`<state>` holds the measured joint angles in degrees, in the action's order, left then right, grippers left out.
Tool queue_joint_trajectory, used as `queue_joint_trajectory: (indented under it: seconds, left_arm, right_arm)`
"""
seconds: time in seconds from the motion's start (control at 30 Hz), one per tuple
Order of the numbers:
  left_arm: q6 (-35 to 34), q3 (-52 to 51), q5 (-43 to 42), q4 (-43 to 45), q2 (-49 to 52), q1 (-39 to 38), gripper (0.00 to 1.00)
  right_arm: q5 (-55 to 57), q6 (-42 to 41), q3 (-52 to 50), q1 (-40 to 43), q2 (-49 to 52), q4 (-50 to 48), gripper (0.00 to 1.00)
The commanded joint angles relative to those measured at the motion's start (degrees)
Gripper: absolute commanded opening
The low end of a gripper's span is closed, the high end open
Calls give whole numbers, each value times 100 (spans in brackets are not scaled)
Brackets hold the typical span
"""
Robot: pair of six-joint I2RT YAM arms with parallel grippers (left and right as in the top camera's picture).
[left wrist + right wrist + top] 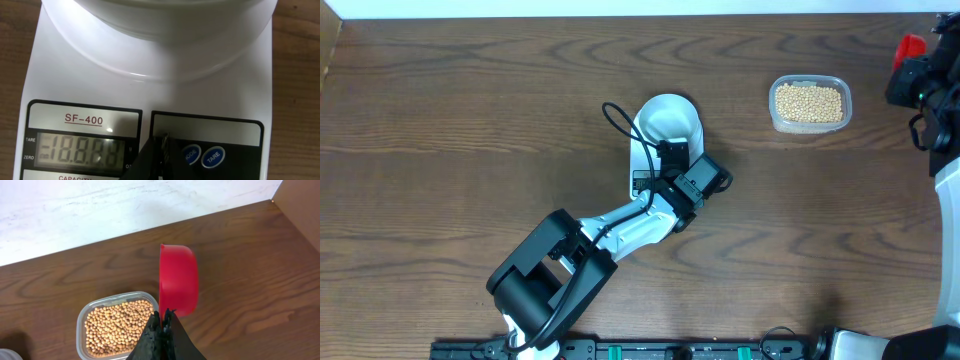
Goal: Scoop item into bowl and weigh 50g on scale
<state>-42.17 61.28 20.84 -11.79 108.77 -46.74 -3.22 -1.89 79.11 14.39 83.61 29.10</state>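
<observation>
**Overhead.** The left end effector (667, 158) is seen over the front of the scale (636, 166). The scale is largely covered by the arm and by the white bowl (670, 118) set on its platform. Soybeans (809, 103) are seen in a clear plastic tub (809, 130), well apart to the right on the counter (470, 120). The right end effector (910, 68) is cut off at the right edge, and its jaws cannot be read here.

**Left wrist.** The jaws are seen pressed together with nothing between them. The tip lies low over the scale's panel, just left of the MODE and TARE buttons (202, 155); contact cannot be confirmed. Every segment of the LCD (80, 152) is lit. Only the bowl's underside is shown, so its inside is hidden.

**Right wrist.** The jaws are clamped on a red scoop (178, 280), with its handle hidden between them. The scoop's inside is turned away. The tub below it is cut off at the bottom edge.
</observation>
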Motion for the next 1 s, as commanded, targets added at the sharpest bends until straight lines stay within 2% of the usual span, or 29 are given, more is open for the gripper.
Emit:
queue_joint_trajectory:
  seconds: [0.0, 0.97]
  left_arm:
    - [-33, -111, -216, -164, 278, 4, 7]
    - [-98, -114, -365, -317, 468, 4, 7]
  right_arm:
    - [-20, 85, 74, 24, -2, -17, 1]
    - [-59, 24, 74, 20, -2, -26, 1]
